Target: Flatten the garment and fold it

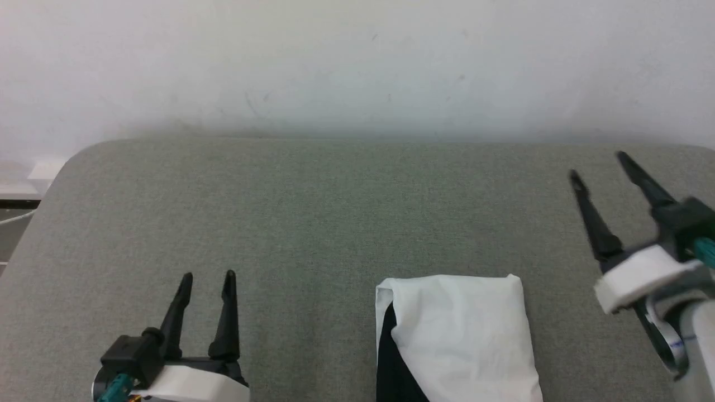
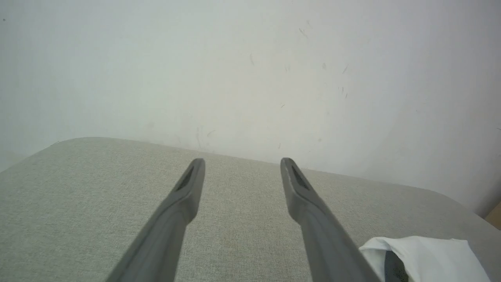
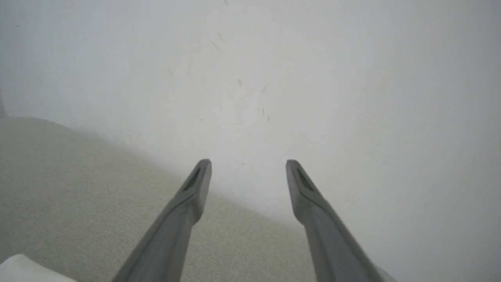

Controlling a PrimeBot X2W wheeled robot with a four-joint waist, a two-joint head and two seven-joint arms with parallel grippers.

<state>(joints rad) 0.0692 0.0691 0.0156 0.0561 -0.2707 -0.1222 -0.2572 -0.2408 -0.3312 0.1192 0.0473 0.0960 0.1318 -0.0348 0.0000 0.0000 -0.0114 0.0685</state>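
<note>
From the head camera I see the garment (image 1: 463, 335) folded into a compact white packet on the grey padded table (image 1: 313, 212). It sits at the near edge, a little right of centre. Its long axis runs toward and away from me, and a black strip shows along its lower left side. My left gripper (image 1: 208, 274) sits well to its left, fingers apart and empty. My right gripper (image 1: 599, 166) hangs off to its right and farther back, also spread and holding nothing.

On the left wrist camera, the left gripper (image 2: 243, 162) stands open over bare table, with the garment (image 2: 430, 254) at the lower right beside the right-hand finger.

On the right wrist camera, the right gripper (image 3: 248, 162) is open toward the wall (image 3: 352, 78), with a white corner of the garment (image 3: 23, 270) at the lower left.
</note>
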